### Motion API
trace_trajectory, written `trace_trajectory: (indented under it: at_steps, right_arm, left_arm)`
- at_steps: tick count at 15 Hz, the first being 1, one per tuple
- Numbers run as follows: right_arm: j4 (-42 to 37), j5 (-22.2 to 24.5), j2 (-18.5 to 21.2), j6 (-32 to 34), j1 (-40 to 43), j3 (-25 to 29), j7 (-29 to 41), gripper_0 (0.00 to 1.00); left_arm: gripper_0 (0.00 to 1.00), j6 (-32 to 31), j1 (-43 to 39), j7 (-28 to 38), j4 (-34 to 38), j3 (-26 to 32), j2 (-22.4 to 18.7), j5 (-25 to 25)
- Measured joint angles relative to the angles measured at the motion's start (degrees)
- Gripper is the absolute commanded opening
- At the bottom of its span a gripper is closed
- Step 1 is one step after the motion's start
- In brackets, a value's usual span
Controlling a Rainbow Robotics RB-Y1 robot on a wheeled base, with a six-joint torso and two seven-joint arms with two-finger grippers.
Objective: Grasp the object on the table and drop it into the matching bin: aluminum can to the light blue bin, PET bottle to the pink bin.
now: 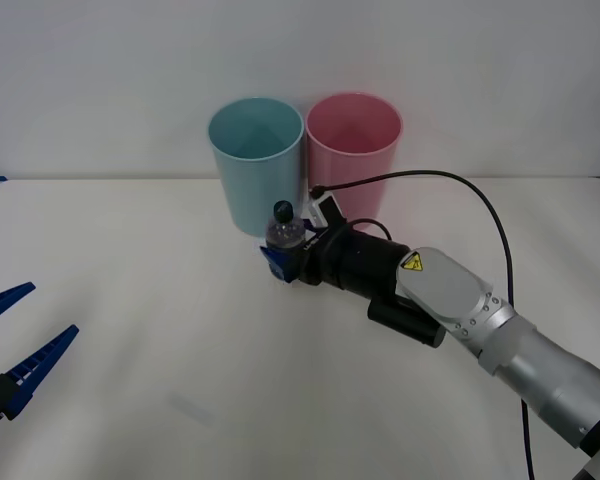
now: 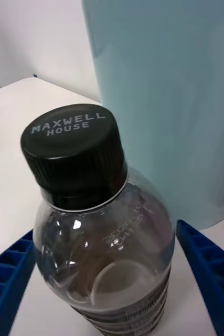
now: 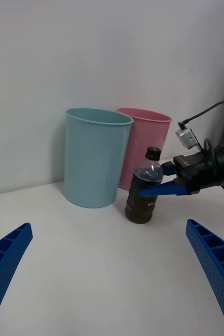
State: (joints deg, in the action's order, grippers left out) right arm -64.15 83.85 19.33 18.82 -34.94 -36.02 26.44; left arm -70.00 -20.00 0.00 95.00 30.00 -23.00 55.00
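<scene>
two bins and one little bottle on the white table

two tall round bins are standing side by side at the back of the table [image 1: 130,330]. the light blue bin [image 1: 256,160] is sitting on the robot's left and the pink bin [image 1: 354,150] is sitting on its right, and they are touching or nearly touching.

the pet bottle [image 1: 285,232] is standing upright on the table just in front of the light blue bin. it is clear, with a black cap that is reading "maxwell house" and a dark label low down.

the right gripper [image 1: 283,258] is reaching across to the bottle. its two blue fingers [image 3: 159,191] are sitting on either side of the bottle's body, close against it. i cannot tell if they are squeezing it.

the left gripper [image 1: 15,345] is held high over the table's near left side, well apart from the bottle, with its blue fingers spread wide and holding nothing.
</scene>
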Motion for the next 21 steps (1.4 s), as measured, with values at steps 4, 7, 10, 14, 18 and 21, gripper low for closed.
trace_trajectory:
  at_steps: [4,7,10,14,18,21]
  right_arm:
    - [0.00,-0.17,0.00,-0.11,-0.04,-0.01,0.10,0.00]
    - [0.00,-0.62,0.29,-0.04,-0.04,-0.01,-0.04,0.00]
    - [-0.48,-1.66,1.22,0.23,0.06,-0.01,-0.25,0.00]
    - [-7.49,-5.19,5.64,0.68,3.02,-0.35,-0.35,0.00]
    - [-15.03,-9.55,10.36,0.57,6.60,-0.28,-0.59,0.00]
    - [-20.75,-12.79,12.84,0.43,9.46,1.72,-1.18,0.00]
  left_arm:
    - [1.00,0.00,0.00,0.00,0.00,0.00,0.00,0.00]
    - [1.00,0.00,0.00,0.00,0.00,0.00,0.00,0.00]
    - [1.00,0.00,0.00,0.00,0.00,0.00,0.00,0.00]
    - [1.00,0.00,0.00,0.00,0.00,0.00,0.00,0.00]
    - [1.00,0.00,0.00,0.00,0.00,0.00,0.00,0.00]
    - [1.00,0.00,0.00,0.00,0.00,0.00,0.00,0.00]
